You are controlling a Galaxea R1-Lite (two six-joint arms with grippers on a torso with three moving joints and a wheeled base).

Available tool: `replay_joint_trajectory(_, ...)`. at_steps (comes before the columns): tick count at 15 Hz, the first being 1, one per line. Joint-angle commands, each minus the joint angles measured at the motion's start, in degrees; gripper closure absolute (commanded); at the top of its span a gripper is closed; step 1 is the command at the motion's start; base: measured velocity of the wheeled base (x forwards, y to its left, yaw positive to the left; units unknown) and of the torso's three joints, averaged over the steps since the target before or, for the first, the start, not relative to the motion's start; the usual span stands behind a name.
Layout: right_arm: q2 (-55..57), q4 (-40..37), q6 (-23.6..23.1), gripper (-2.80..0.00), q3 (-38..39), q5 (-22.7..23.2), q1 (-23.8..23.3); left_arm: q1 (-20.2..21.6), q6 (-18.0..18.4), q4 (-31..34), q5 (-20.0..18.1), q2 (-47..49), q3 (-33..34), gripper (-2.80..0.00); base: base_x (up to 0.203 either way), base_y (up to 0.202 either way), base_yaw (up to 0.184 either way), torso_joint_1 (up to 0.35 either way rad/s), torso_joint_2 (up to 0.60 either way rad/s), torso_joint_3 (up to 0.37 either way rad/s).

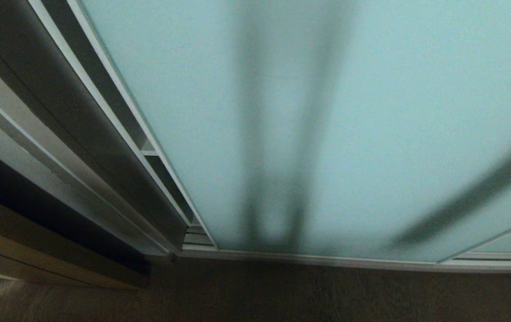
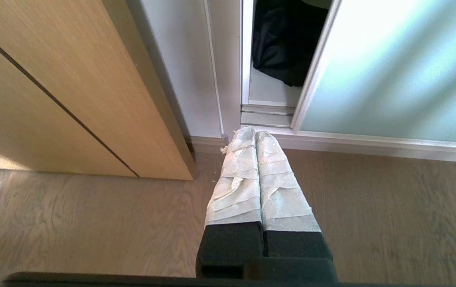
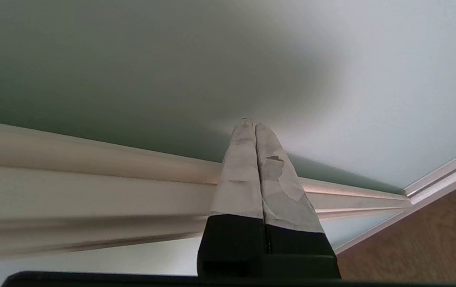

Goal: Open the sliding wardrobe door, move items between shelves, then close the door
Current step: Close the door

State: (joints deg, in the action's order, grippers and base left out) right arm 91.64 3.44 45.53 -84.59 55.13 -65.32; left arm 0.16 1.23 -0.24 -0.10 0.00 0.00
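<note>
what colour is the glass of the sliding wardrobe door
Frosted pale aqua-green, in a thin silver frame; the sliding wardrobe door shows best in the head view.

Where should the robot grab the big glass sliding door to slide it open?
Probably the sliding wardrobe door is best taken by its thin metal edge frame, from the open gap beside it. The glass is flat and smooth with no handle showing, so only that upright strip offers something to hook and push sideways.

Wood floor [image 2: 391, 215]; oak cabinet [image 2: 52, 87] left; black garment [image 2: 283, 44] inside.

hidden: shelves behind sliding wardrobe door [image 1: 327, 134] | cut off: dark item [image 2: 283, 44] in the gap
</note>
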Motion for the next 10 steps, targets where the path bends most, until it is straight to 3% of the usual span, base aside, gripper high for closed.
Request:
replay_joint_trajectory(1,-1.88,-0.23,0.34,0.00,1.07,0.25,0.59,0.02,0.00,-0.02,0.01,0.09,0.00,0.00,0.000,0.000,0.000,0.000,0.00,0.000)
replay_joint_trajectory(10,-8.47,-0.37,0.26,0.00,7.79,0.25,4.76,0.02,0.00,-0.02,0.01,0.09,0.00,0.00,0.000,0.000,0.000,0.000,0.00,0.000)
